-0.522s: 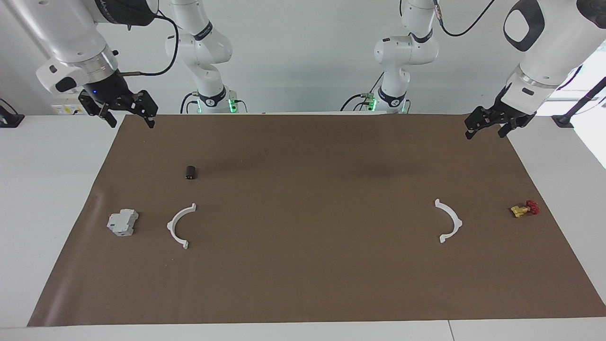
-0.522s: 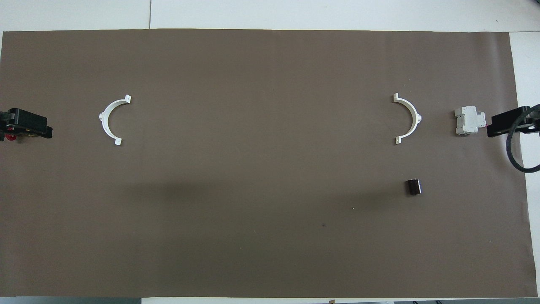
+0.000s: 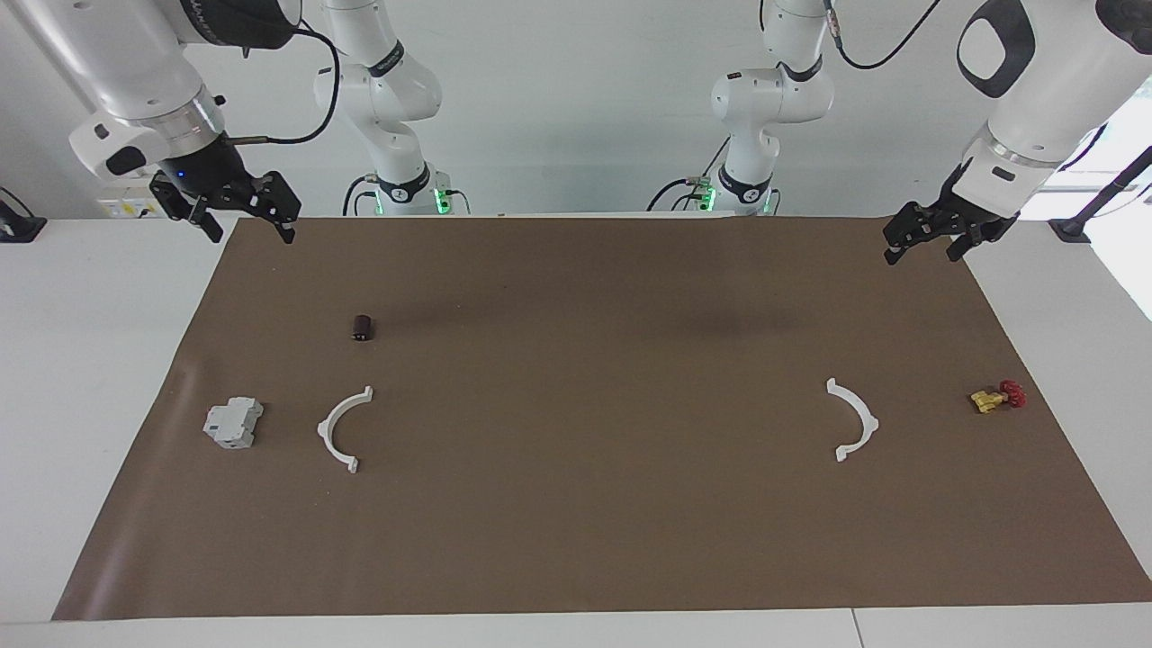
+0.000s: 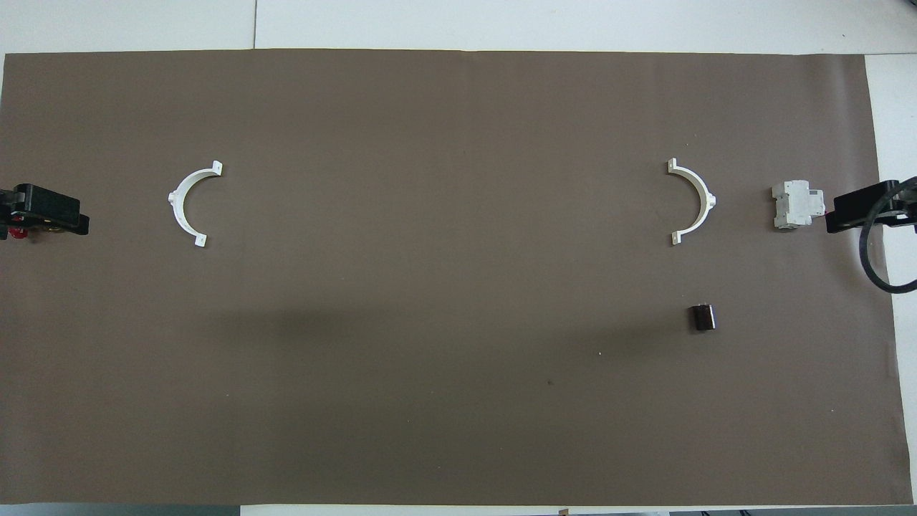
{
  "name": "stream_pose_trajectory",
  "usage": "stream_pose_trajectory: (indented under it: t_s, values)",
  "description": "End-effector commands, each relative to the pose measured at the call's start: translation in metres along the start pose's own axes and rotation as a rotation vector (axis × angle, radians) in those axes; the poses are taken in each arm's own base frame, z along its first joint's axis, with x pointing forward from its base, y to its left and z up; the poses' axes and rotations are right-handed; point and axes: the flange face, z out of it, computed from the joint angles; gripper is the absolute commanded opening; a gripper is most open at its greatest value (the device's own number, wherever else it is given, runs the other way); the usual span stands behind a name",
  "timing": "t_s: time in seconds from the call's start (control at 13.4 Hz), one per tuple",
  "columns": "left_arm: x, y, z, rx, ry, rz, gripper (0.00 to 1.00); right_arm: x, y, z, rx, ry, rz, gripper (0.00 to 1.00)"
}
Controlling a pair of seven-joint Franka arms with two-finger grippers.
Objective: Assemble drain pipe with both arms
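In the facing view, going left to right, the right gripper (image 3: 241,219) hangs with spread fingers over the mat's corner at 10 o'clock. One thin white plastic half-ring (image 3: 343,429) lies at 8 o'clock, beside a grey boxy block (image 3: 233,423). The other half-ring (image 3: 853,419) lies at 4 o'clock, well apart. The left gripper (image 3: 929,241) hangs released at 2 o'clock. The pieces look light, stiff and slippery; mid-arc seems best for grasping. No containers are visible.

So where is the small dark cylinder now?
The dark cylinder lies on the brown mat, toward the right arm's end, nearer the robots than the half-ring.
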Motion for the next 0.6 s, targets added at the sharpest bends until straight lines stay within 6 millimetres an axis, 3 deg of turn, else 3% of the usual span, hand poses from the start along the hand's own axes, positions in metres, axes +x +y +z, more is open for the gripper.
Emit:
stream_pose_trajectory:
  t_s: [0.0, 0.15, 0.22, 0.37, 0.52]
  values:
    - [-0.001, -0.002, -0.001, -0.010, -0.002, 0.004, 1.00, -0.002, -0.010, -0.001, 0.021, 0.003, -0.025, 1.00]
    - [-0.001, -0.002, -0.001, -0.010, -0.002, 0.004, 1.00, 0.000, -0.004, 0.003, 0.030, 0.014, -0.044, 1.00]
    - [-0.001, -0.002, -0.001, -0.010, -0.003, 0.004, 1.00, 0.005, -0.004, 0.014, 0.034, 0.038, -0.056, 1.00]
    - [-0.001, -0.002, -0.001, -0.010, -0.003, 0.004, 1.00, 0.019, 0.000, 0.050, 0.033, 0.079, -0.049, 1.00]
    - [-0.001, -0.002, -0.001, -0.010, -0.002, 0.004, 1.00, 0.056, -0.001, 0.101, 0.032, 0.064, -0.047, 1.00]
